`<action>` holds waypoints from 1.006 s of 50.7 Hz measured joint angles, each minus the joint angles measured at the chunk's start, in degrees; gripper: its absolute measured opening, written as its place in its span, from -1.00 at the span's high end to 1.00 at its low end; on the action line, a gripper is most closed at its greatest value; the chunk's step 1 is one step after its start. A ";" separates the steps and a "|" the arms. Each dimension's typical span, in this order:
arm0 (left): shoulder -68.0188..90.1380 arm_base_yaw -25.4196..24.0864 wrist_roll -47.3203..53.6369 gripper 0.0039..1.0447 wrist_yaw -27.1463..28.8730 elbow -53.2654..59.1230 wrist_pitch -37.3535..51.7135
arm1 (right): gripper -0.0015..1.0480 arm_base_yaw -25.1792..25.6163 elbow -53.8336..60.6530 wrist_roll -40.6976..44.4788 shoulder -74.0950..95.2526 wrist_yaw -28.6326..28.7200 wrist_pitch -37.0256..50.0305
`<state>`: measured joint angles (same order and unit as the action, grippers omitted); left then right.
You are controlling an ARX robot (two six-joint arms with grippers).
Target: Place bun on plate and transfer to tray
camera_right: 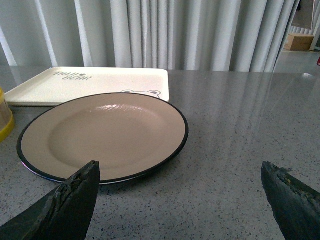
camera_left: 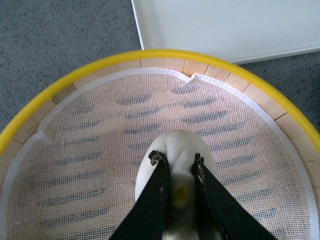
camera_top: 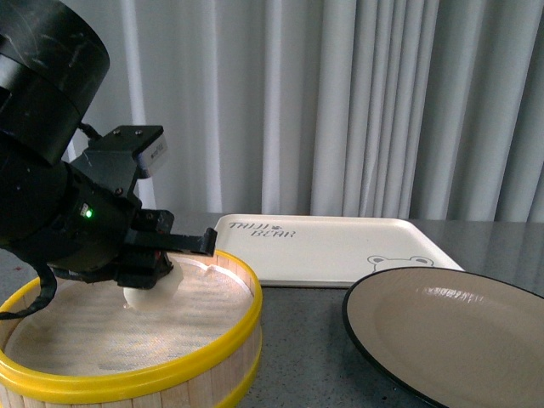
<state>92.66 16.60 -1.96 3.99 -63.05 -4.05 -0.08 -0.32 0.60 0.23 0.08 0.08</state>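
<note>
Bun [camera_left: 182, 142] sits pinched between left jaws inside steamer basket [camera_left: 165, 53].

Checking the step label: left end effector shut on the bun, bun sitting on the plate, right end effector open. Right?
No: the bun is inside the steamer basket, as the left wrist view shows; the plate is bare. The rest stands: left end effector shut on the bun, right end effector open.
</note>
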 joint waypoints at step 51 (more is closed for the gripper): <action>20.79 18.40 15.17 0.92 -16.81 -23.69 -1.18 | -0.83 0.00 0.00 0.00 0.00 0.00 0.00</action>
<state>113.45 35.00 13.21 -12.82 -86.74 -5.23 -0.08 -0.32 0.60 0.23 0.08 0.08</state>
